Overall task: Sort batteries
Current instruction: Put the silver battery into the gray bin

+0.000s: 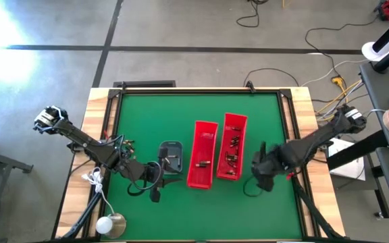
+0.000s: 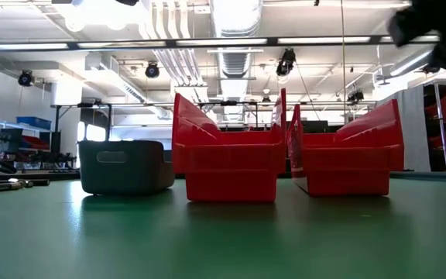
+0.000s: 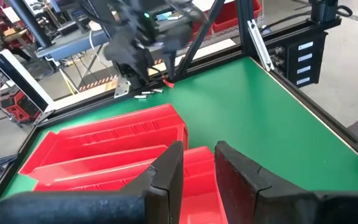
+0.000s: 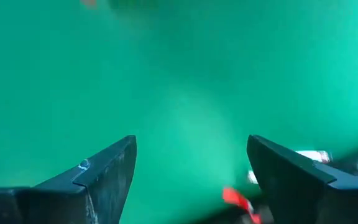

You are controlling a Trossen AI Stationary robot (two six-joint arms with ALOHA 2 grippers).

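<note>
Two long red bins [image 1: 202,162] [image 1: 233,145] stand side by side at mid-table, each with small dark batteries [image 1: 231,158] lying inside. A few more batteries [image 1: 124,143] lie on the green mat by the left arm, and others [image 3: 145,94] lie on the mat beneath the right arm. My left gripper [image 1: 159,177] [image 3: 198,169] hovers just left of the bins beside the grey tray [image 1: 171,156]; its fingers are a narrow gap apart with nothing between them. My right gripper [image 1: 256,177] [image 4: 191,168] hangs wide open over bare mat right of the bins, with a silvery battery [image 4: 310,155] beside one finger.
The grey tray [image 2: 122,166] sits left of the bins [image 2: 227,159] in the low view. A round white object [image 1: 110,225] and cables lie at the near-left corner. A black frame [image 1: 201,90] rims the mat. Open mat lies on the far side and along the near edge.
</note>
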